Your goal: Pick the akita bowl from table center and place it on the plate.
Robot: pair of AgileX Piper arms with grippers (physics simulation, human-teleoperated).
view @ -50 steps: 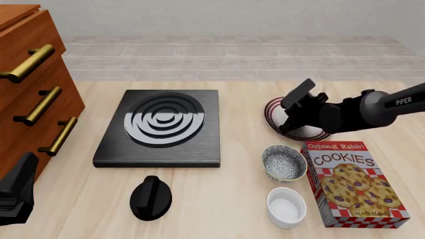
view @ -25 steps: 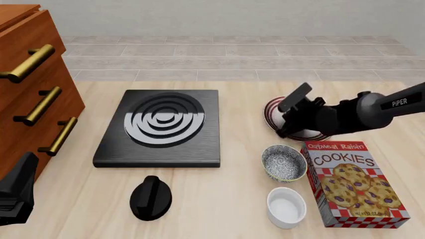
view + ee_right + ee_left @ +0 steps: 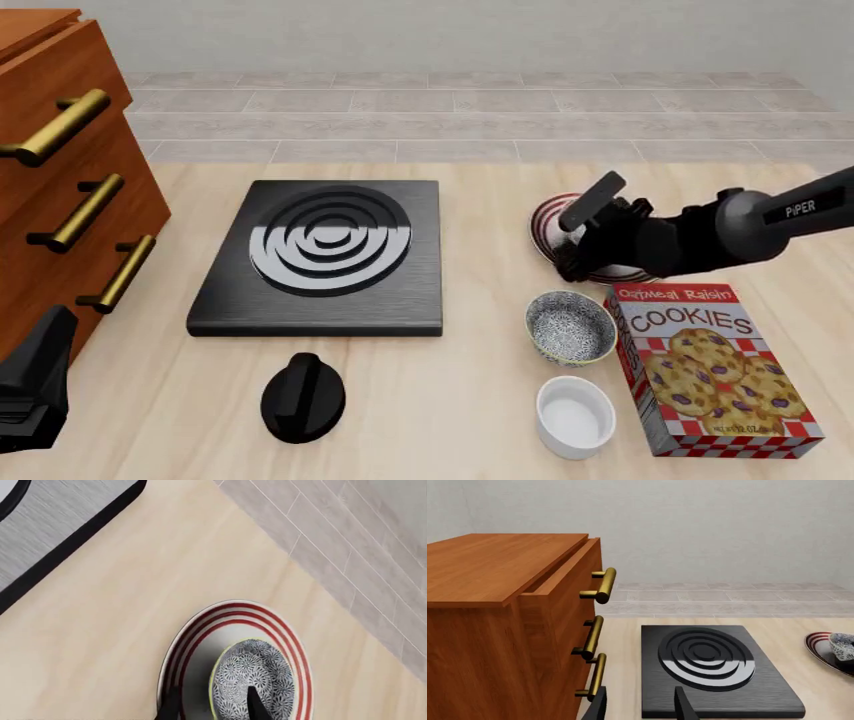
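Note:
The akita bowl [image 3: 252, 682], grey-blue speckled with a pale rim, sits on the red-striped white plate [image 3: 187, 645]. In the left wrist view it shows small at the far right, the bowl [image 3: 842, 645] resting in the plate [image 3: 817, 645]. My right gripper [image 3: 212, 705] straddles the bowl's rim, one finger inside and one outside, with a gap on each side. In the front view the right gripper [image 3: 577, 255] hangs low over the plate [image 3: 545, 222] and hides the bowl. My left gripper [image 3: 640, 707] is open and empty by the cabinet.
A second speckled bowl [image 3: 571, 327] stands next to a cookies box [image 3: 714, 365], with a white cup [image 3: 575, 416] in front of it. A black stove plate [image 3: 324, 255] and a black knob [image 3: 303, 397] lie mid-left. The wooden cabinet [image 3: 60, 190] fills the left.
My right gripper has sunk lower over the plate. The left arm and everything else on the table stayed still.

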